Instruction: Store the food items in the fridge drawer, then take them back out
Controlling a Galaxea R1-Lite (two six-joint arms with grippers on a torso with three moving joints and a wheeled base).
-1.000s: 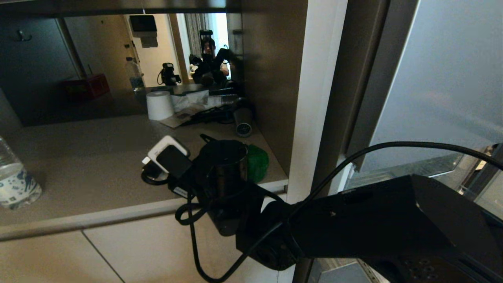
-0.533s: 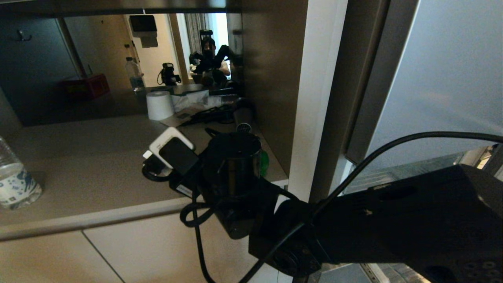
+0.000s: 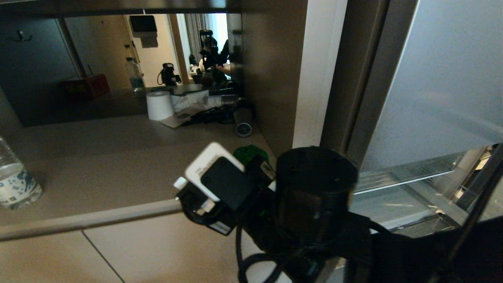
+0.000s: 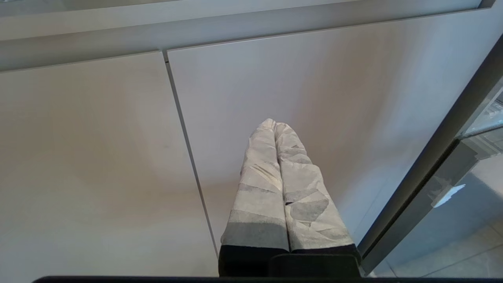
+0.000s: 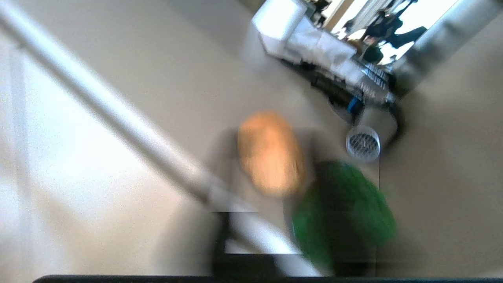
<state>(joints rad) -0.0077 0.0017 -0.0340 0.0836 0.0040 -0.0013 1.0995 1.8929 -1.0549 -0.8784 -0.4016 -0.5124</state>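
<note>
The right gripper [image 5: 271, 236] has its jaws closed, and what they hold, if anything, I cannot tell; the potato [image 5: 270, 152] and green pepper [image 5: 342, 212] show just beyond; move slowly toward the open fridge drawer [image 3: 397, 196], clearing the counter [image 3: 98, 173] edge; the left gripper [image 4: 277, 157] hangs closed, empty.

Potato [image 5: 270, 153] beside green pepper [image 5: 346, 208], countertop.

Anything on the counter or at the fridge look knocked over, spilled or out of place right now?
Nothing stands out. The potato and the green pepper sit side by side on the counter, unspilled, with the water bottle upright at its left end.
</note>
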